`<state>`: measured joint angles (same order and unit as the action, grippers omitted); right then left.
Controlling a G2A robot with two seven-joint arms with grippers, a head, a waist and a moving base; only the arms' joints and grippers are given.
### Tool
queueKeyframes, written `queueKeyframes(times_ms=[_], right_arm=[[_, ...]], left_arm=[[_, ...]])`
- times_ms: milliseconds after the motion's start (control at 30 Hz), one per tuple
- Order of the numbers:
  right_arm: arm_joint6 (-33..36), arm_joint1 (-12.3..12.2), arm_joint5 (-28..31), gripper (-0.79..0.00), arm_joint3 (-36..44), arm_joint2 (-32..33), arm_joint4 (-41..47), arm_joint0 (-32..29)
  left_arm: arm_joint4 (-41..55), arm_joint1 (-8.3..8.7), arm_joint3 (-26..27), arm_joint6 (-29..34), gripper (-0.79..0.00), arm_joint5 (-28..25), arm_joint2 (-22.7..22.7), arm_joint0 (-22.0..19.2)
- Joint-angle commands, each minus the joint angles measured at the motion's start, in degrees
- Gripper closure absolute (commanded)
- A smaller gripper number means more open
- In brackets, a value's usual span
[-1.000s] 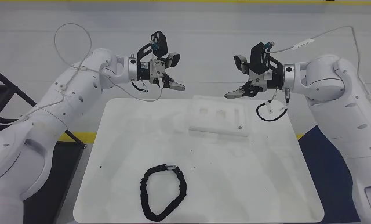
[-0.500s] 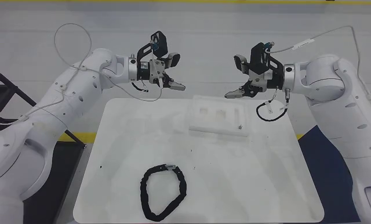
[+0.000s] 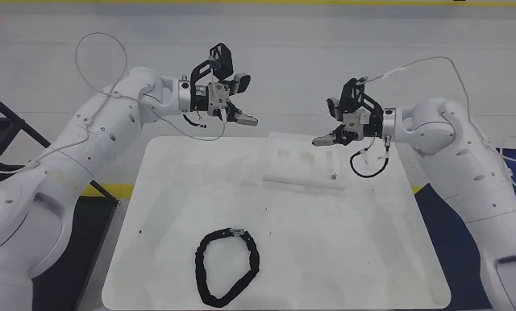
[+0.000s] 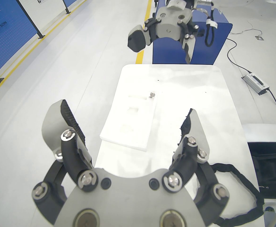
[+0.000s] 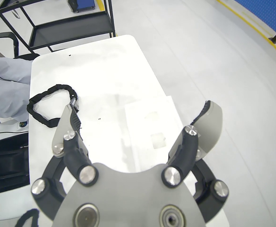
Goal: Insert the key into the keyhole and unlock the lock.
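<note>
Left pincer: raised in the air just off the far edge of the worktop, toward the far left corner. Fingers spread wide, pads well apart, gripping no object. Same open stance seen in the left wrist view, pointed along the far edge toward the tray.

Lock: black sleeved chain closed into a loop, lying flat on the worktop close to the near edge, left of centre. Metal piece at the far side of the loop. Well apart from both pincers and from the tray. Also seen in the right wrist view.

Tray: white foam block with shallow rectangular recesses, lying flat along the far edge of the worktop, right of centre.

Key: small dark item resting on the tray near its near right corner, also seen in the left wrist view. Well apart from the lock, and touched by neither pincer.

Right pincer: raised near the far edge of the worktop, by the far right part of the tray. Fingers spread wide, empty, as confirmed in the right wrist view. Turned toward the left pincer, with the tray just nearer than the gap between the two in the top view.
</note>
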<state>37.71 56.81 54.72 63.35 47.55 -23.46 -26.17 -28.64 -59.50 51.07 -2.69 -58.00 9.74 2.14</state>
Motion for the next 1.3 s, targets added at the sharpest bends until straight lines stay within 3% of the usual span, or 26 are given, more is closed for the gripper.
queueKeyframes(times_ms=[0,267,600,767,933,1267], right_arm=[[0.11,0.6,-0.56,-0.785,-2.21,-1.45,0.15,0.22],[2.18,3.12,-7.53,-0.785,-10.15,-5.88,1.36,1.55],[12.6,5.34,-30.17,-0.785,-14.28,-8.64,4.07,1.68],[17.13,6.09,-38.54,-0.785,-14.1,-8.83,6.8,0.66],[20.2,6.78,-41.44,-0.785,-14.7,-8.77,10.23,-0.25],[20.2,6.78,-41.44,-0.785,-14.7,-8.77,10.23,-0.25]], left_arm=[[0.0,0.0,0.0,0.0,-0.785,0.0,0.0,0.0],[0.0,0.0,0.0,0.0,-0.785,0.0,0.0,0.0],[0.0,0.0,0.0,0.0,-0.785,0.0,0.0,0.0],[0.0,0.0,0.0,0.0,-0.785,0.0,0.0,0.0],[0.0,0.0,0.0,0.0,-0.785,0.0,0.0,0.0],[0.0,0.0,0.0,0.0,-0.785,0.0,0.0,0.0]])
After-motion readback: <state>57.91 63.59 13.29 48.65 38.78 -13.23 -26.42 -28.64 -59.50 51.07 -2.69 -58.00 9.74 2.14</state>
